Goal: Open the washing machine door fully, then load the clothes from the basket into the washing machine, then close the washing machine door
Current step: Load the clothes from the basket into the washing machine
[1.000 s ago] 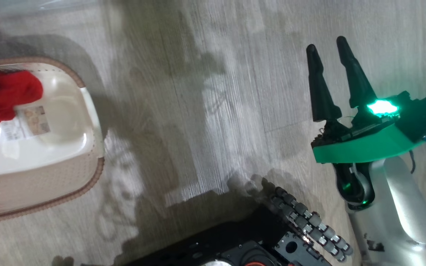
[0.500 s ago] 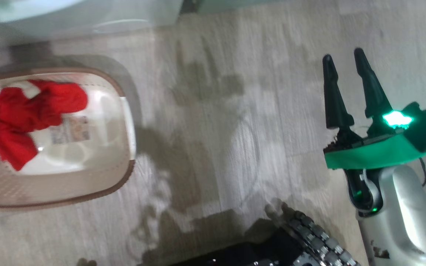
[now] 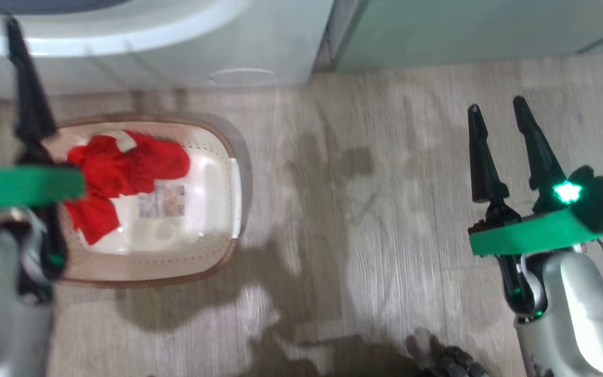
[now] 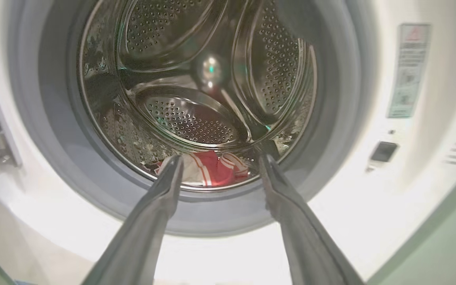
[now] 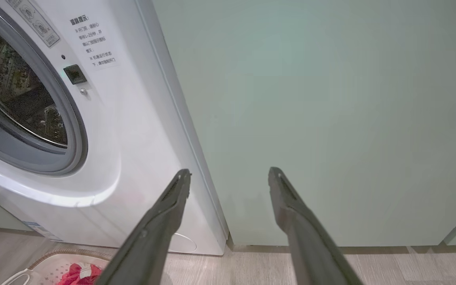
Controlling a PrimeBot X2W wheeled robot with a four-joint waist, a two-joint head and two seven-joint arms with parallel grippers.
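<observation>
Clothes point(image 3: 123, 170) bright red, crumpled, in cream basket point(image 3: 176, 262)

Washing machine point(image 4: 370, 190) stands open before me; a red-and-white garment point(image 4: 212, 172) lies low in its steel drum point(image 4: 196, 118). Cream basket point(image 3: 149, 264) at its foot holds bunched red clothes point(image 3: 123, 167).

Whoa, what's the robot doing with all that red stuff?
Laundry. The washing machine is open, with one red-and-white piece of clothing in its drum. More red clothes lie in the basket on the floor. The left gripper, open and empty, points at the drum. The right gripper, also open and empty, hangs over the floor.
</observation>
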